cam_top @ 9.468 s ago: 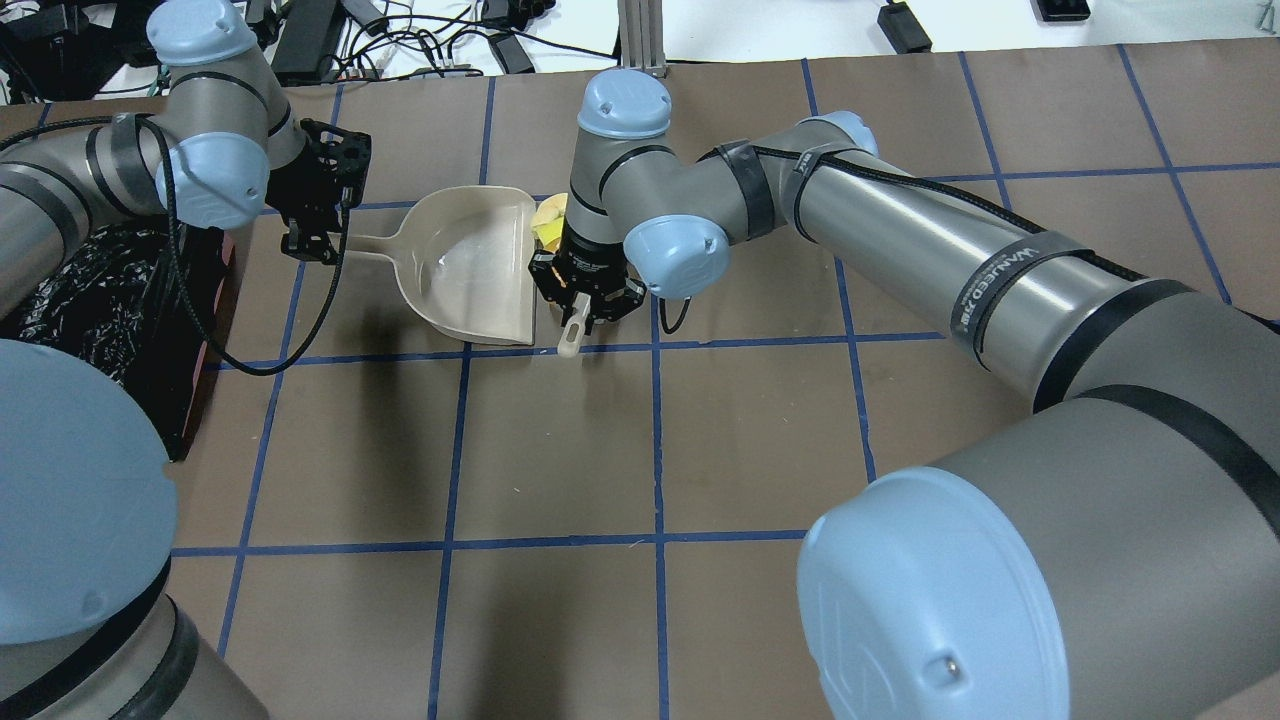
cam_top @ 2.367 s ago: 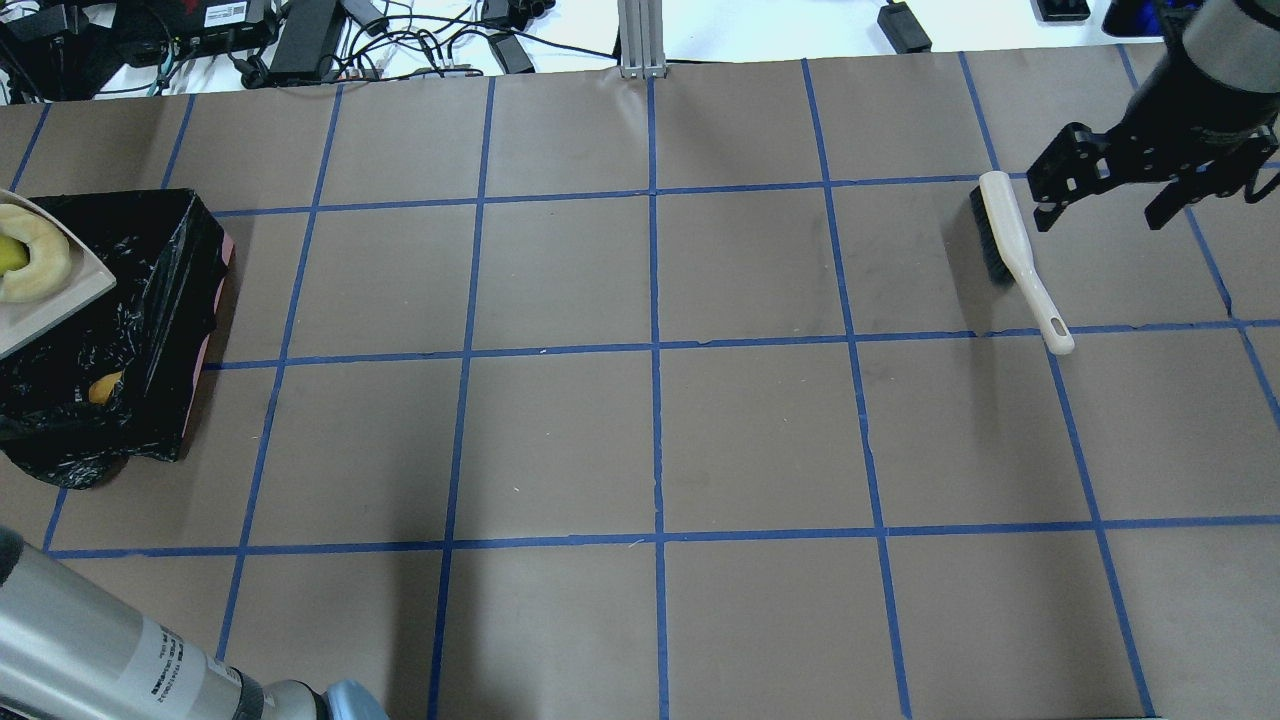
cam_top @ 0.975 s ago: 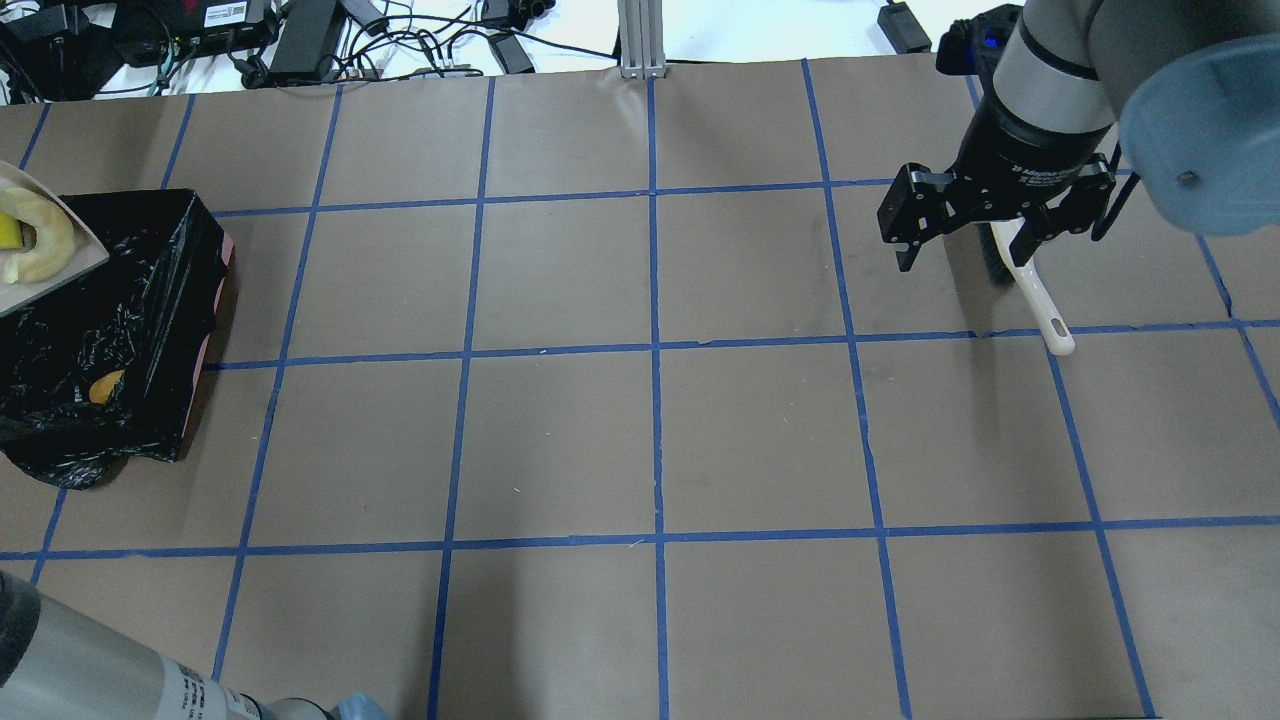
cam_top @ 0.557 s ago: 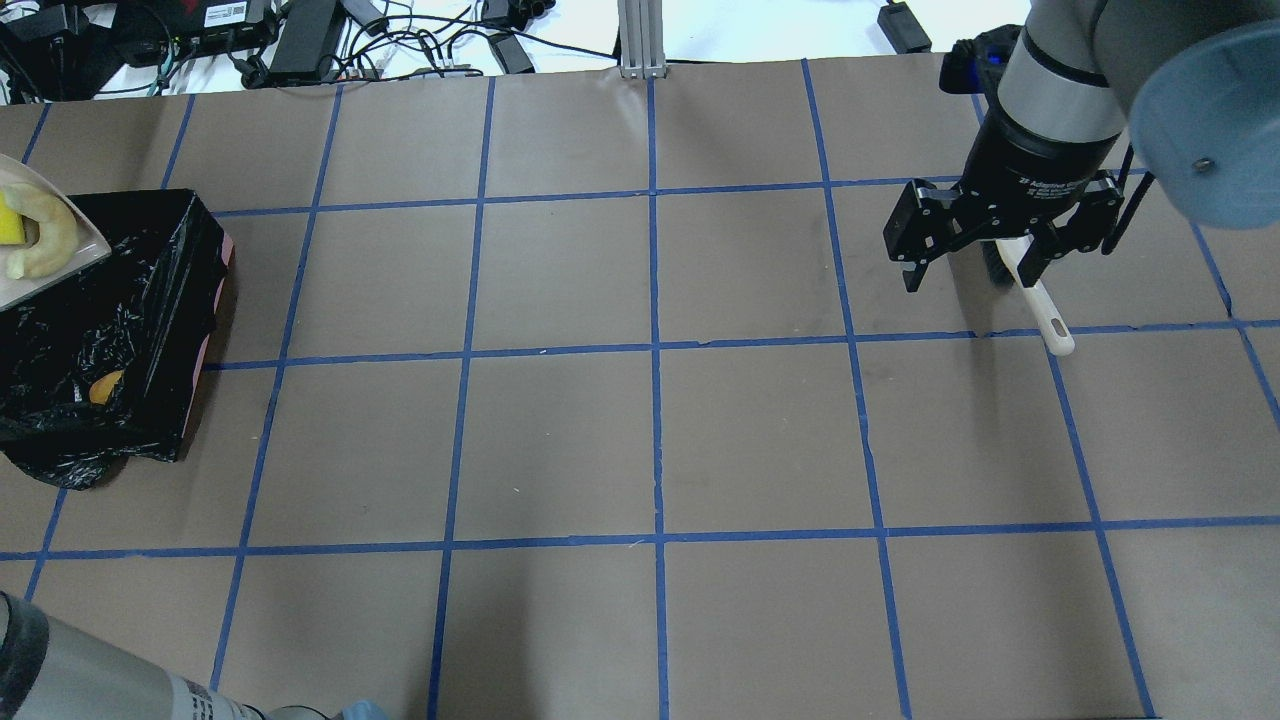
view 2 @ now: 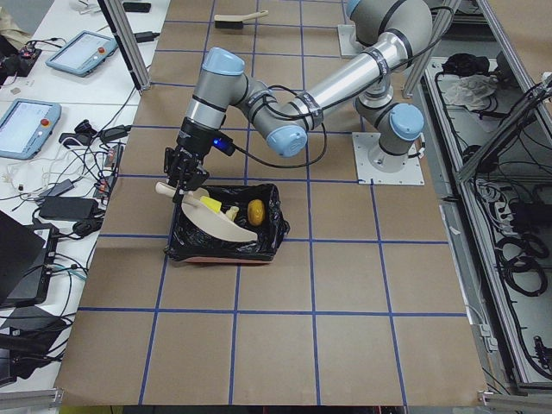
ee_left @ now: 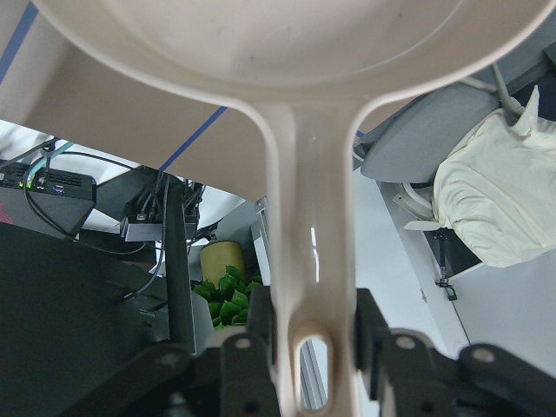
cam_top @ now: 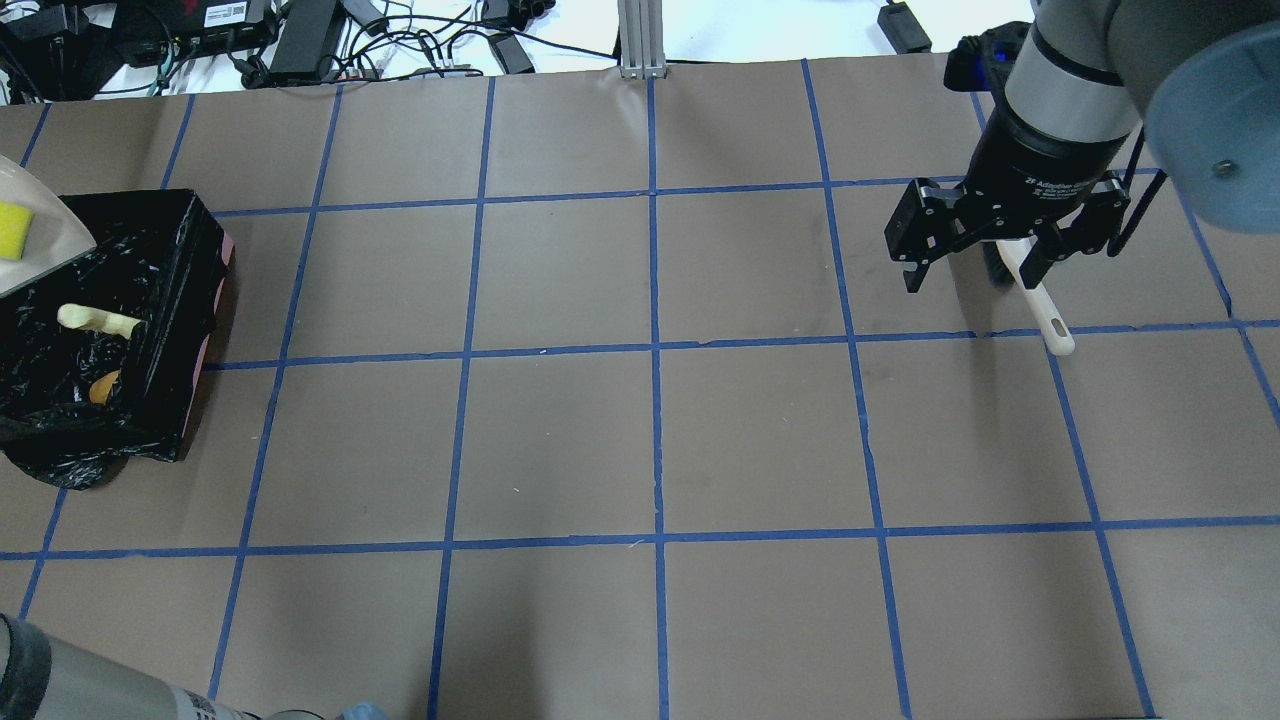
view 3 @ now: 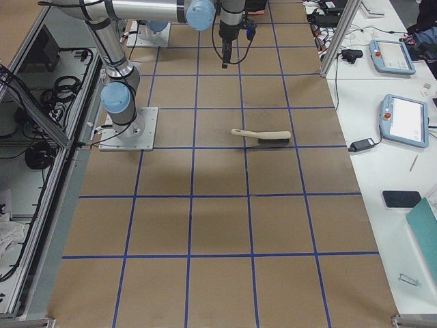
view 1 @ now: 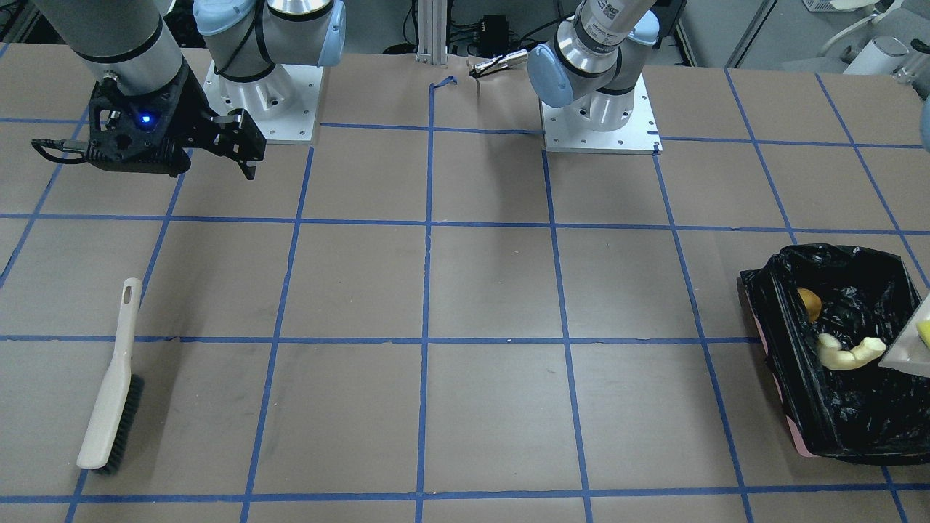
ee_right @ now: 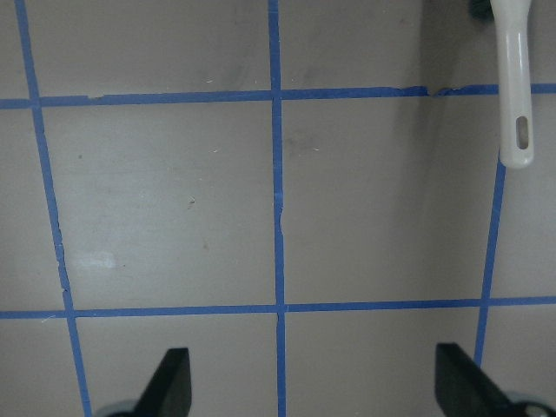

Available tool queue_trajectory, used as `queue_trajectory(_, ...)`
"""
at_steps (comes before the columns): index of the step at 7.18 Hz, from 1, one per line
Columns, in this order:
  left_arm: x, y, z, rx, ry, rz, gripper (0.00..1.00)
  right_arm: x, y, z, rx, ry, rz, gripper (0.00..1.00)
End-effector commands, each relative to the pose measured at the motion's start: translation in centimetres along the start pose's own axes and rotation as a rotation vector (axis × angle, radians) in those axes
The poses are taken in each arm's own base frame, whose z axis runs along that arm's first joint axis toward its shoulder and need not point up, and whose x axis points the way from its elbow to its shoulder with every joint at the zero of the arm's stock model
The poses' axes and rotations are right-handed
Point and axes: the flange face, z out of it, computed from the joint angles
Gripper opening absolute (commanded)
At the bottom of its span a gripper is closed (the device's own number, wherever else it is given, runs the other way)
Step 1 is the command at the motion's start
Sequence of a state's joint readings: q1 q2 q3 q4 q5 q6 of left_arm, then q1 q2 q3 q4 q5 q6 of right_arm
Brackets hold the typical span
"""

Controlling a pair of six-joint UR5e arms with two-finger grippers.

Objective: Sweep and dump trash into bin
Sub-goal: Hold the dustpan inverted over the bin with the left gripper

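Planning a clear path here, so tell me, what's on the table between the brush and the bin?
Nothing. In the front-facing view, the stretch from the brush to the bin is bare brown table crossed only by blue tape lines.

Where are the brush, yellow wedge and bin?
brush (view 1: 112, 381), front-facing view, on its handle.
yellow wedge (cam_top: 14, 229), overhead view, on its top face.
bin (cam_top: 180, 330), overhead view, on its bag-covered side wall.

Silver-grey tubular links (cam_top: 1075, 60) with pale blue joint caps (cam_top: 1215, 140) are observed. Above the black right end effector (cam_top: 968, 272), white lettering (cam_top: 1048, 187) is printed on the wrist collar (cam_top: 1050, 150). A blue light (view 1: 147, 118) and a black cable (view 1: 51, 146) are noted beside it.
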State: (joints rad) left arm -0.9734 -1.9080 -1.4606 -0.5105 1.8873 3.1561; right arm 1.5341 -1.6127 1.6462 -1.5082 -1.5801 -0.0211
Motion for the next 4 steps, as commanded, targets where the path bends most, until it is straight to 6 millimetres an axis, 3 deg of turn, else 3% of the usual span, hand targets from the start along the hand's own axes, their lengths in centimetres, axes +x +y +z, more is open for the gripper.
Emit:
queue_trajectory(1,-0.01,-1.02,-0.03,-0.025,0.004,0.001,0.00,0.08,0.12,0.03,-0.001,0.008,0.001,1.00)
queue_trajectory(4,0.10,-0.84,-0.36,-0.030,0.004,0.004,0.00,0.12,0.28,0.26,-0.011,0.012,0.001,1.00)
